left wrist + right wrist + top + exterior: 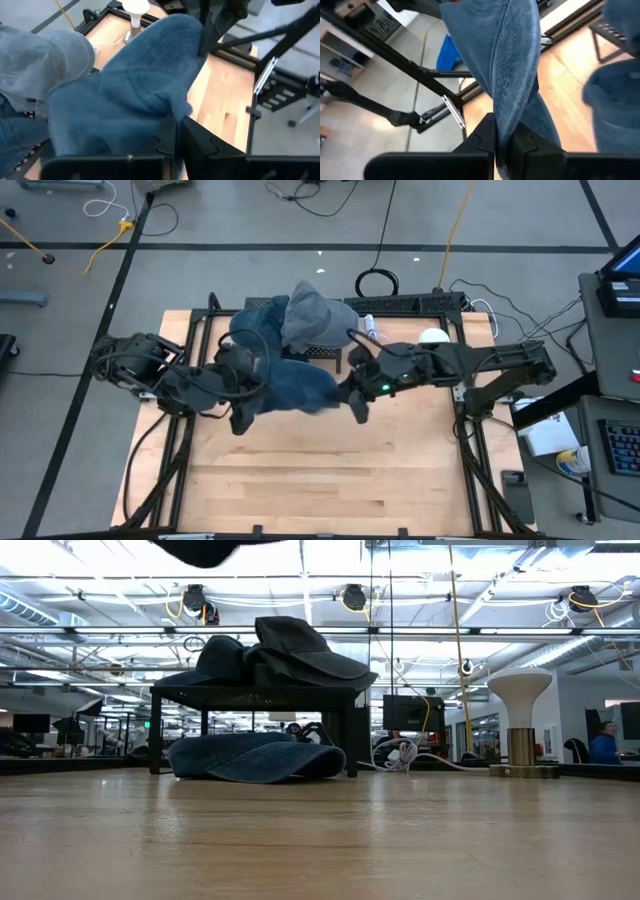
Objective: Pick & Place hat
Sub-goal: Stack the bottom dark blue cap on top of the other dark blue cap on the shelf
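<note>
Fingers clamped on blue hat [295, 385] | left gripper [243, 420] | right gripper [357, 408]

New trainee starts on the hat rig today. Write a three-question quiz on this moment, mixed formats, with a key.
1. True or false: both grippers are shut on the blue denim hat.
2. Where is the grey hat? A) on the black rack B) on the floor C) in the left gripper
3. Fill in: the white stand rests on the ___.

Key:
1. True; the right gripper pinches its brim and the left one grips its other side.
2. A
3. wooden table
</note>
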